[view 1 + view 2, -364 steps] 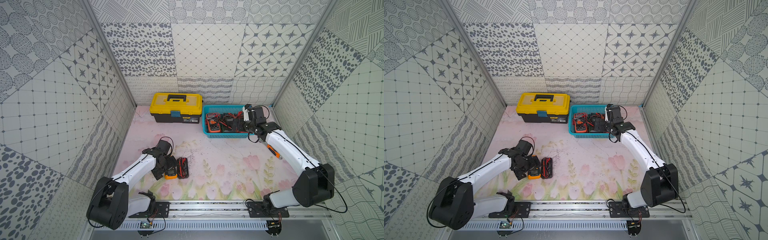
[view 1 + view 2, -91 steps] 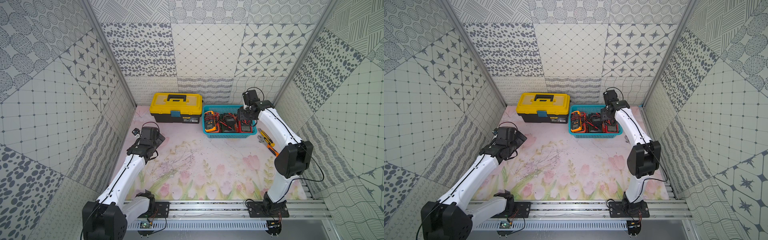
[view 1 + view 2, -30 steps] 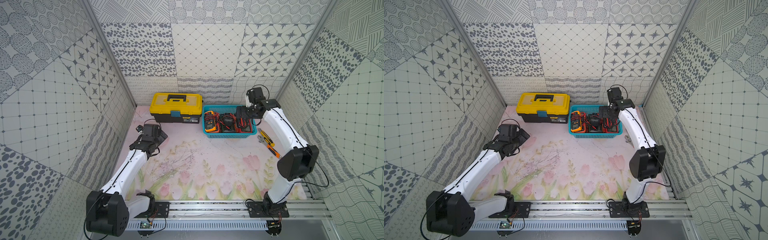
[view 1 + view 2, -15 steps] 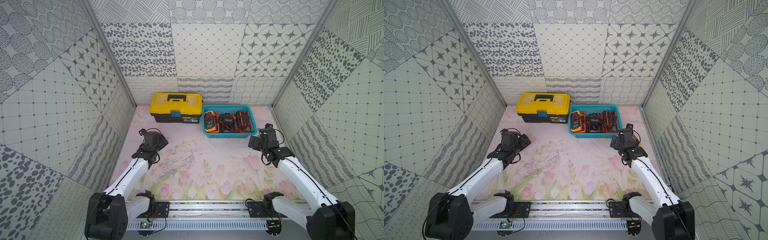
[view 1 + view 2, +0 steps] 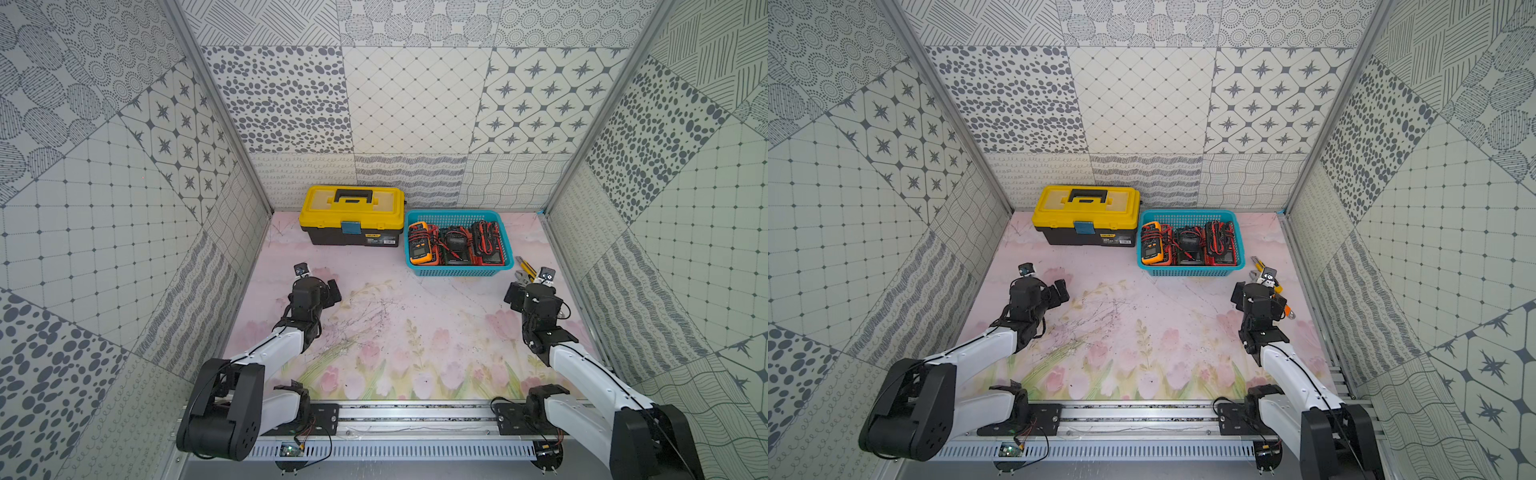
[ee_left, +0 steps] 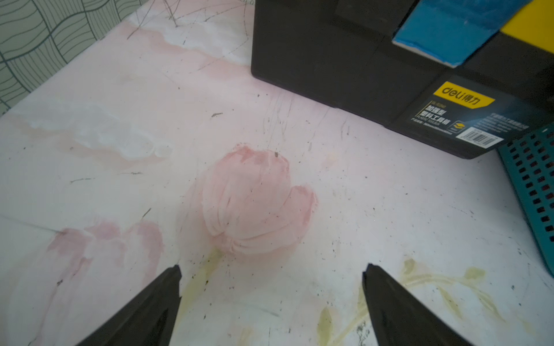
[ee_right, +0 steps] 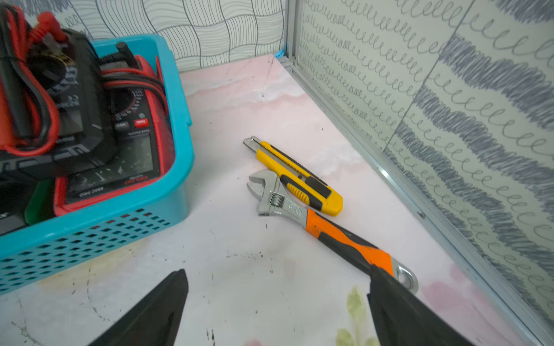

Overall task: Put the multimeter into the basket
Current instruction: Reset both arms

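- Left arm [image 5: 266, 353] and right arm [image 5: 582, 370] have both drawn back from the basket [image 5: 457, 272] and sit well short of its front wall.
- Inside the basket, several multimeters [image 5: 455, 245] lie, some on top of others. None remains outside it, so the task looks finished.
- Jaws of the left gripper [image 6: 272, 266] and right gripper [image 7: 277, 269] gape wide, holding nothing.
- Wrench [image 7: 326, 229] lies near the basket, untouched.

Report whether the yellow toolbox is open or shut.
Shut. In both top views the toolbox has its lid flat on its black body, and the blue latch lies down over the front.
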Controlling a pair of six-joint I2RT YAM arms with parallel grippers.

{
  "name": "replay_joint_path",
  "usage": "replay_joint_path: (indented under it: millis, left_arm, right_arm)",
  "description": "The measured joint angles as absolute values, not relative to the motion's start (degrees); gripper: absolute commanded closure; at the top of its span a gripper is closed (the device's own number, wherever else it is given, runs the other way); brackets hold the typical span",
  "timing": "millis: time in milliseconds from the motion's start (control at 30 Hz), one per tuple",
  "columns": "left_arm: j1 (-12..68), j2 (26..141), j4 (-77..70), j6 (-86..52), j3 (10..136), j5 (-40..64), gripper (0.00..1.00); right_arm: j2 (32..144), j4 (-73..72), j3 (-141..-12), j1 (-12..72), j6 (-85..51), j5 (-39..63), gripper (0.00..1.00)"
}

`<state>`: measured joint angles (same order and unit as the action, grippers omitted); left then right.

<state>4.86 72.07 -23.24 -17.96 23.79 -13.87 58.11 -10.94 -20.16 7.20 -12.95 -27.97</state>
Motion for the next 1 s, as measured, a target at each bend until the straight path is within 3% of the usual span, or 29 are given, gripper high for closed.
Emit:
replay_joint_path:
  millis: [267,1000]
  left_arm:
    - [4.9,74.8,-31.5,-10.6,24.0,-12.0,0.01]
    - [4.5,90.2,-50.0,-2.9,20.7,-8.8,0.01]
  right_arm:
    - [67.0,-26.6,-18.7,7.2,-8.0,-23.7,0.02]
    - [88.9,-48.9,-19.6,6.7,-0.6,-11.9,0.02]
